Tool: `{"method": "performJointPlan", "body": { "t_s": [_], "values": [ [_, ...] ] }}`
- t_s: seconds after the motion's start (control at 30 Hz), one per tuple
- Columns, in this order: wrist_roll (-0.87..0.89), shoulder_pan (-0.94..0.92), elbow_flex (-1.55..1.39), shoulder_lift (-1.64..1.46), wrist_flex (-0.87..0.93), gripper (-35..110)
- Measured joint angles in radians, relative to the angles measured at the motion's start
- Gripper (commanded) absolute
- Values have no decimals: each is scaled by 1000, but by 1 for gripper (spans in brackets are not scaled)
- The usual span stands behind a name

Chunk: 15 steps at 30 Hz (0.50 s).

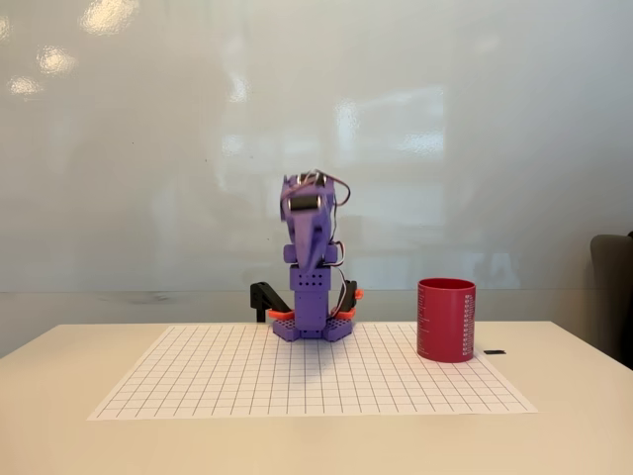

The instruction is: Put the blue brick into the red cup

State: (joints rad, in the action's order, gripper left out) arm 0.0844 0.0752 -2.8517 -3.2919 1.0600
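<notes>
The red cup (446,320) stands upright on the right part of the white grid mat (247,381). Just right of the cup, a small dark flat piece (495,351) lies on the mat's edge; it looks too flat to be the blue brick, and its colour is hard to read at this distance. The purple arm (311,287) is folded up over its base at the back of the mat. Its gripper (305,201) sits at the top, slightly blurred and well left of the cup. I cannot make out the jaws, and nothing visible is held.
A black and orange clamp (265,298) sits beside the arm's base. A pale wall closes the back of the table. A dark chair back (614,292) stands at the right edge. The mat's front and left squares lie bare.
</notes>
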Motion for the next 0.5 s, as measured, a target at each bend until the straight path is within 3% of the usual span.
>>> {"method": "performJointPlan", "body": {
  "t_s": [0.2,0.5],
  "values": [
    [15,26,-221,-5,-54,-1],
    [17,55,-235,-5,-51,-1]
  ]
}}
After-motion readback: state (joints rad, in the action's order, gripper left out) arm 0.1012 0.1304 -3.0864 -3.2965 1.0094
